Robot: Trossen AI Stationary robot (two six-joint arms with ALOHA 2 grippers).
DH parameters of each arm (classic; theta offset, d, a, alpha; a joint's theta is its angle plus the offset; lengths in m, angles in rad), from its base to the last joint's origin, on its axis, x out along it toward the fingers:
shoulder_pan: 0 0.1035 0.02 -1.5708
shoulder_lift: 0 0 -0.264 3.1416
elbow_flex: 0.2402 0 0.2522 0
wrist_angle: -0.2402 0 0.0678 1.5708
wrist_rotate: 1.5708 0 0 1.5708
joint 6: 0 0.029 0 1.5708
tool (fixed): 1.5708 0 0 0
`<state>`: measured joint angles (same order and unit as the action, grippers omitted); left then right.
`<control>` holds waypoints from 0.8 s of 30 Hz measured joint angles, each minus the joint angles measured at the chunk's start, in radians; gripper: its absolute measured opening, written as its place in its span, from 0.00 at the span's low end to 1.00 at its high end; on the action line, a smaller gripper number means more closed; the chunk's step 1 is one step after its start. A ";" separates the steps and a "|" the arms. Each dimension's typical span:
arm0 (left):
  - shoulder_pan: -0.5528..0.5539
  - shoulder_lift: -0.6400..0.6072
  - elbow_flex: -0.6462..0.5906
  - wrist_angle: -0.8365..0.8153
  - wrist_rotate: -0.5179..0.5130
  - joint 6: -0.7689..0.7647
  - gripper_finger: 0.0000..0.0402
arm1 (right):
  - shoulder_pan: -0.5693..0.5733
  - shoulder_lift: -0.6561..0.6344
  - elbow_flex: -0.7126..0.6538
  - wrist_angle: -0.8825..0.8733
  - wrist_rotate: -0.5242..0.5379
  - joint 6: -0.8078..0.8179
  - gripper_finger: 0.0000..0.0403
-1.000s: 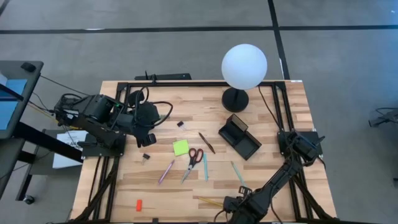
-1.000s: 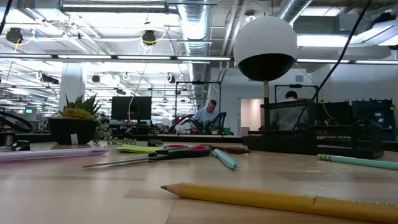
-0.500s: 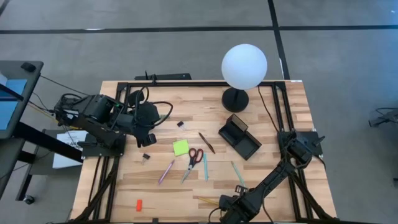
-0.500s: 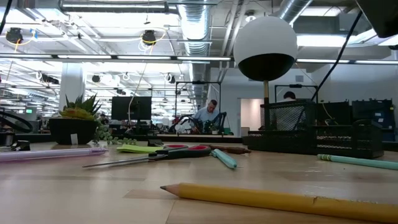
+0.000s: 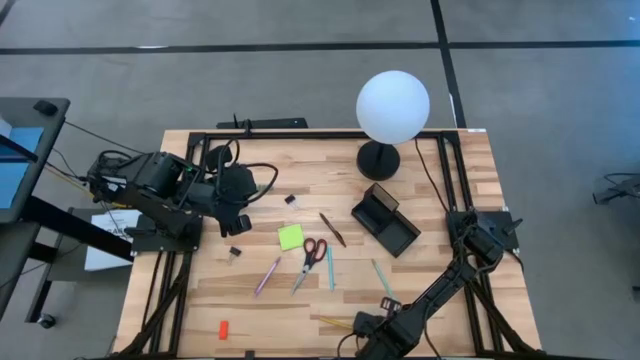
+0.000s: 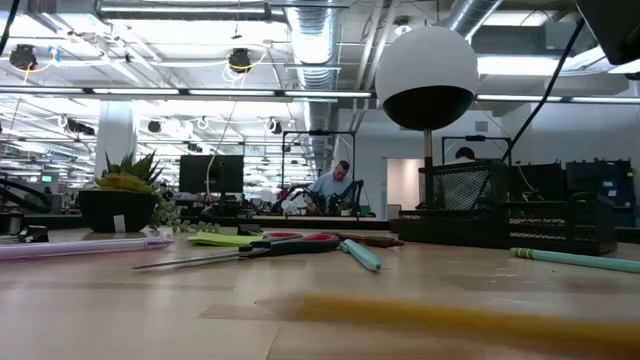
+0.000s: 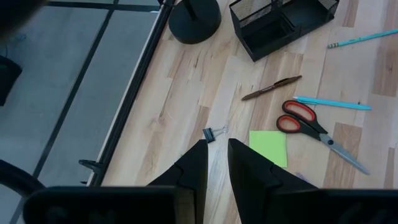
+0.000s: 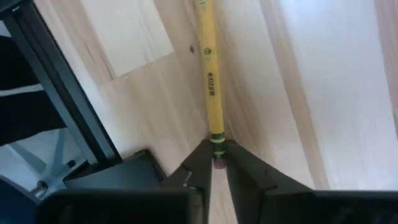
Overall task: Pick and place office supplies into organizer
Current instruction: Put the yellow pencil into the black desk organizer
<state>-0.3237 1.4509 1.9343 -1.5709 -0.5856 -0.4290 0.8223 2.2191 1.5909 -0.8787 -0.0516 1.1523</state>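
A yellow pencil [image 5: 335,322] lies near the table's near edge. My right gripper [image 5: 362,326] is at its right end, shut on it [image 8: 216,158]. Red-handled scissors [image 5: 312,260], a lime-green sticky pad [image 5: 290,237], teal pens [image 5: 329,268], a purple pen [image 5: 267,275], a dark pen [image 5: 333,229], black clips [image 5: 234,252] and a red-orange piece [image 5: 223,328] lie flat on the wood. The black organizer [image 5: 385,220] stands at the right of the middle. My left gripper [image 5: 240,200] waits slightly open at the far left, over bare wood [image 7: 216,163]. My right gripper pinches the yellow pencil's eraser end [image 8: 217,144] between its two fingers. The fingers come from the table's right and point straight down at the pencil, which stretches away from them toward the left. The low view shows the pencil blurred just above the tabletop.
A white globe lamp [image 5: 392,107] on a round black base [image 5: 378,158] stands at the far edge behind the organizer. A small potted plant [image 6: 125,195] shows in the low view. A black frame [image 5: 440,140] runs along the table's sides. Bare wood lies at the near left.
My right gripper has come down onto the yellow pencil's right end. The pencil, sharp in the earlier low views, is now blurred there and has stirred.
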 joint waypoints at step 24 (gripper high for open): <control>0.075 -0.010 0.056 -0.001 0.021 0.094 0.14 | -0.023 -0.068 -0.012 -0.022 0.099 0.105 0.00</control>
<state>-0.2485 1.4410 1.9900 -1.5715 -0.5644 -0.3347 0.7997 2.1513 1.5791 -0.9012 0.0472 1.2575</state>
